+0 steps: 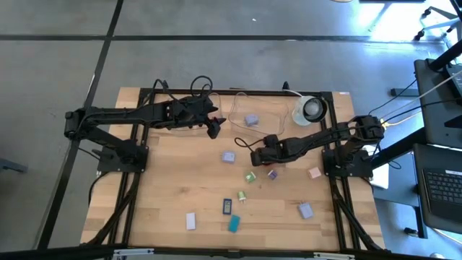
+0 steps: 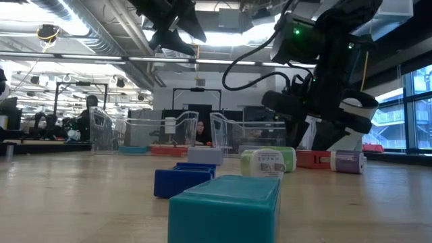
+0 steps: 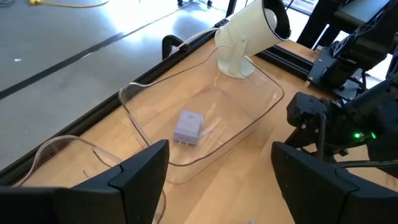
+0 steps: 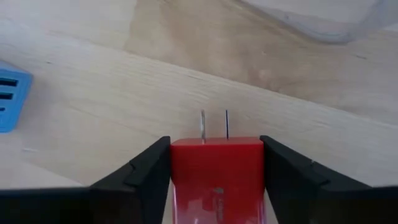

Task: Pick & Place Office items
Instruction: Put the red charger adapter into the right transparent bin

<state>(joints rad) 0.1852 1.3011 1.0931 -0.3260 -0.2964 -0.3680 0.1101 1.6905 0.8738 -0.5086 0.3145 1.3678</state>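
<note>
Pinching a red plug block by its flat sides near table centre, the right gripper looked well placed, since the piece seemed light, stiff and slick, prongs pointing free, while the left gripper hung spread at eleven o'clock over the clear tray.

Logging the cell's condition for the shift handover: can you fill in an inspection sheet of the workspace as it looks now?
Surface: wooden table, black frame.
Job's things: lilac piece inside clear tray; red piece with two prongs; others scattered, including teal block.
Clutter: white lamp-like device.
Grippers: right gripper closed on the red piece at mid-table; left gripper open, near the tray.
Cables: black loops at the far edge.
Surroundings: desk with keyboard.
</note>
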